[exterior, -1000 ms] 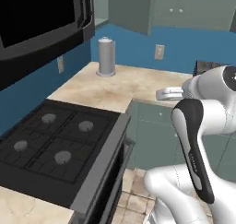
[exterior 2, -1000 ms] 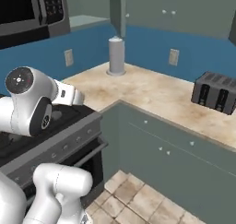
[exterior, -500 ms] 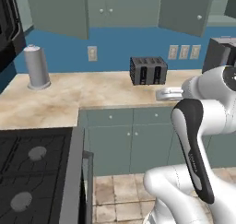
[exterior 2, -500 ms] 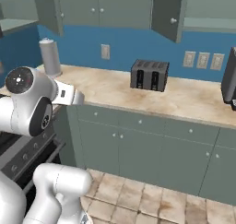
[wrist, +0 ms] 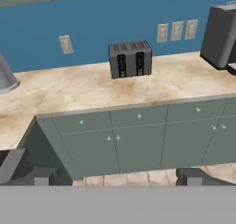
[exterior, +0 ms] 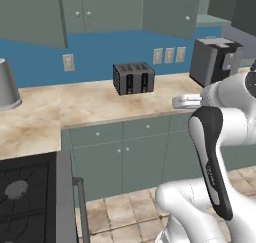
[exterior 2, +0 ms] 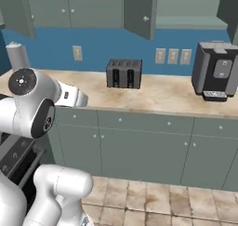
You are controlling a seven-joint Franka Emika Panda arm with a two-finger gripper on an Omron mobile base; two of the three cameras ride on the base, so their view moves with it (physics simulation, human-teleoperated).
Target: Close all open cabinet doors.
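An upper cabinet door (exterior 2: 139, 11) stands swung out from its cabinet, its pale knob facing the room; the same door (exterior: 170, 9) hangs left of a bare shelf. Another upper door (exterior: 30, 12) at the far left is also angled outward, and a third door's edge (exterior 2: 234, 11) juts in at the far right. The two middle upper doors (exterior: 82, 7) lie flush. Lower doors (wrist: 138, 149) under the counter sit shut. My gripper (wrist: 113, 176) is open, holding nothing, well short of the counter and far below the upper doors. The hand (exterior: 182, 102) is above counter height.
A dark toaster (exterior: 132, 78) stands mid-counter against the blue wall. To the right on the counter (exterior 2: 158, 97) sits a grey coffee machine (exterior 2: 215, 70). A grey cylinder (exterior: 5, 84) stands at the left, and the black stove (exterior: 25, 197) is at the lower left. Tiled floor (exterior 2: 153, 197) lies before the cabinets.
The whole picture has swept right as the base turned: stove corner and microwave slid out left, toaster, coffee machine and the open upper doors came in. The arm's pose looks unchanged.
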